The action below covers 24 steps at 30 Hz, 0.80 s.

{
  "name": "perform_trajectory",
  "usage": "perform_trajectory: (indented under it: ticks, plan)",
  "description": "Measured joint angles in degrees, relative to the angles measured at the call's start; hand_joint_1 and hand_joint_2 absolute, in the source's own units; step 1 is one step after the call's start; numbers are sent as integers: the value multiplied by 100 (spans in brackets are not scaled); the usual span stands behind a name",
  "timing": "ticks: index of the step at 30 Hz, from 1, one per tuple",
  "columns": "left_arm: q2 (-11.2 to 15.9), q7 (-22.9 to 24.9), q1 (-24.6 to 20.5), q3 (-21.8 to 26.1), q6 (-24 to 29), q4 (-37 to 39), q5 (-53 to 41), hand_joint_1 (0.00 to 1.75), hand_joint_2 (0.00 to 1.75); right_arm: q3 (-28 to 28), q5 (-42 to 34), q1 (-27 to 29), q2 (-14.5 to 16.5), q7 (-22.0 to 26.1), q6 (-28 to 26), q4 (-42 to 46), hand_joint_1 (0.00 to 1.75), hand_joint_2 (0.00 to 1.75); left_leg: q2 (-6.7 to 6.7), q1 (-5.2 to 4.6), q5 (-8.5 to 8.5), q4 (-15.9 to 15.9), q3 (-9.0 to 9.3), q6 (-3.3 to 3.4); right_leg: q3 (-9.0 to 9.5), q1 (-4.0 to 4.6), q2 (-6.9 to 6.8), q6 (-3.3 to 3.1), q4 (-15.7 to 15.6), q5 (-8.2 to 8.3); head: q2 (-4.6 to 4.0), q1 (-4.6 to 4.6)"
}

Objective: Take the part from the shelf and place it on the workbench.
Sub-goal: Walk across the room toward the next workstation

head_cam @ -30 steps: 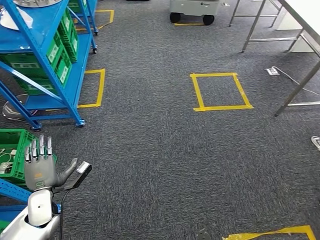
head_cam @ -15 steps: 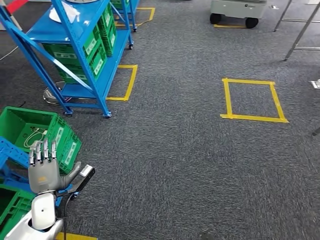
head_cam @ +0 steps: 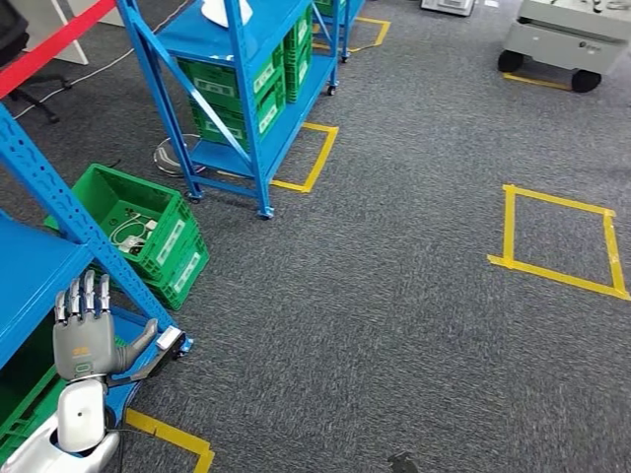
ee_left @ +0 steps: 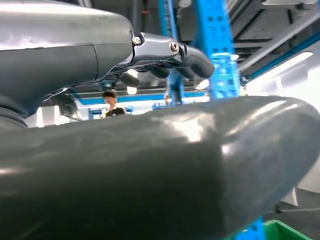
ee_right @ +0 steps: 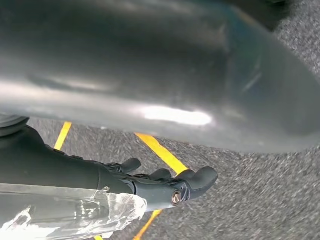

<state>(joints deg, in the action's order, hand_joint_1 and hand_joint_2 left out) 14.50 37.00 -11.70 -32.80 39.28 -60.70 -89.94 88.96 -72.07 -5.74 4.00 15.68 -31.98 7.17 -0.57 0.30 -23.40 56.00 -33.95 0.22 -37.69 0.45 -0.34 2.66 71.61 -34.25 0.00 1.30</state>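
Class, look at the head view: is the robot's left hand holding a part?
No. The left hand is raised with its fingers spread, holding nothing, in front of the blue metal shelf.

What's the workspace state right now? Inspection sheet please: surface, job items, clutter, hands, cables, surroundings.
Surface: grey carpet with yellow tape squares.
Job's things: blue shelf holding green crates; part and workbench not identifiable.
Clutter: green crate on the floor with white items inside.
Hands: left hand raised, fingers apart, holding nothing; right hand empty, above the carpet.
Cables: a black one at the left wrist; a thin one on the carpet near the chair.
Surroundings: wheeled grey cart; a person in the distance.
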Motion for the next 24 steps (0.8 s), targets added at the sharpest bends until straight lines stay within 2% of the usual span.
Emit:
perform_trajectory:
  ticks: [1, 2, 3, 4, 5, 6, 7, 8, 10, 11, 12, 14, 15, 16, 17, 18, 19, 21, 22, 23, 24]
  plan:
    - [2, 0, 6, -14, 0, -2, 0, 0, 0, 0, -2, 12, 0, -2, -4, -1, 0, 0, -82, 3, 3, 1, -3, 2, -144, -6, 15, 8, 266, -66, 0, 2]
    - [4, 0, 13, -27, 0, -2, 0, 0, 0, 0, -3, 18, 0, -4, -7, -1, 0, 0, -168, 9, 7, 2, -3, -3, -191, -15, 21, 14, 319, -15, 1, 3]
    - [7, 0, 17, -38, 0, -2, 0, 0, 0, 0, -3, 19, 0, -5, -9, -1, 0, 0, -257, 19, 13, 3, 0, -13, -120, -29, 43, 21, 132, 144, 1, 2]
    - [8, 0, 18, -48, 0, -4, 0, 0, 0, 0, -3, 15, 0, -5, -10, -1, 0, 0, -345, 35, 18, 8, 3, -30, 43, -52, 103, 31, -234, 364, 1, 3]
    - [10, 1, 17, -55, 0, -8, 0, 0, 0, 0, -3, 9, 2, -5, -10, 0, 0, 0, -427, 45, 23, 15, -2, -58, 234, -87, 242, 48, -649, 544, 2, 5]
    - [13, 1, 11, -60, 0, -12, 1, 0, 0, 0, -3, 3, 4, -5, -11, 1, 0, 0, -503, 53, 28, 32, -20, -91, 406, -117, 378, 49, -993, 657, 1, 6]
    - [16, 2, 8, -63, 1, -19, 1, 0, 0, 0, -2, 0, 7, -5, -11, 1, 0, 0, -569, 59, 41, 39, -48, -131, 509, -135, 477, 38, -1203, 702, 1, 8]
    - [23, 2, 9, -64, 1, -23, 2, 0, 0, 0, -2, -1, 9, -8, -11, 2, 0, 0, -634, 65, 64, 36, -78, -176, 549, -135, 523, 11, -1282, 696, 1, 9]
    - [44, 3, 30, -68, 1, -29, 2, 0, 0, 0, -3, -3, 9, -15, -14, 2, 0, 0, -726, 91, 110, 10, -122, -255, 553, -119, 404, -81, -1299, 721, 0, 10]
    - [57, 3, 42, -69, 0, -30, 2, 0, 0, 0, -4, -7, 8, -17, -17, 1, 0, 0, -661, 88, 85, 42, -148, -280, 553, -116, 343, -126, -1310, 740, 0, 4]
    - [66, 4, 45, -70, -1, -31, 2, 0, 0, -1, -5, -10, 8, -17, -21, 1, 0, 0, -522, 76, -7, 172, -216, -296, 554, -114, 275, -166, -1325, 756, 0, -13]
    - [67, 4, 30, -77, -2, -32, 2, 0, 0, -1, -5, -3, 7, -17, -29, 1, 0, 0, -167, 45, -370, 806, -510, -310, 549, -87, 122, -220, -1342, 766, 0, -44]
    - [62, 4, 28, -82, -3, -33, 2, 0, 0, -1, -6, 7, 7, -17, -34, 2, 0, 0, -73, 41, -563, 1226, -703, -314, 543, -69, 32, -235, -1342, 763, 0, -53]
    - [57, 4, 36, -87, -4, -33, 2, 0, 0, -1, -7, 16, 7, -19, -38, 2, 0, 0, -35, 41, -684, 1555, -849, -313, 539, -54, -56, -245, -1342, 758, 0, -52]
    - [55, 4, 48, -91, -5, -33, 2, 0, 0, -1, -8, 19, 7, -20, -41, 1, 0, 0, -22, 39, -705, 1711, -908, -307, 537, -42, -142, -251, -1341, 755, 0, -53]
    - [55, 4, 58, -93, -6, -33, 2, 0, 0, -1, -9, 18, 7, -20, -43, 1, 0, 0, -9, 35, -616, 1627, -843, -296, 539, -35, -221, -254, -1341, 752, 0, -52]
    - [56, 4, 63, -92, -7, -34, 2, 0, 0, -1, -10, 12, 7, -20, -44, 1, 0, 0, 37, 23, -445, 1316, -655, -277, 548, -30, -297, -253, -1341, 746, 0, -53]
    - [57, 4, 51, -90, -7, -47, 2, 0, 0, -1, -10, -2, 8, -20, -44, 2, 0, 0, 316, -36, -141, 491, -175, -215, 574, -6, -435, -229, -1332, 722, 0, -56]
    - [56, 4, 41, -89, -7, -58, 2, 0, 0, -1, -11, -7, 9, -20, -44, 2, 0, 0, 430, -66, -66, 199, -16, -180, 585, 11, -498, -208, -1330, 708, 1, -51]
    - [57, 4, 33, -88, -7, -68, 2, 0, 0, -1, -13, -10, 9, -20, -44, 2, 0, 0, 492, -90, -52, 57, 49, -150, 595, 28, -561, -187, -1331, 697, 1, -51]
    - [60, 4, 31, -89, -7, -75, 2, 0, 0, -1, -15, -12, 9, -20, -44, 2, 0, 0, 444, -104, -57, 25, 43, -125, 605, 39, -629, -164, -1337, 689, 1, -48]
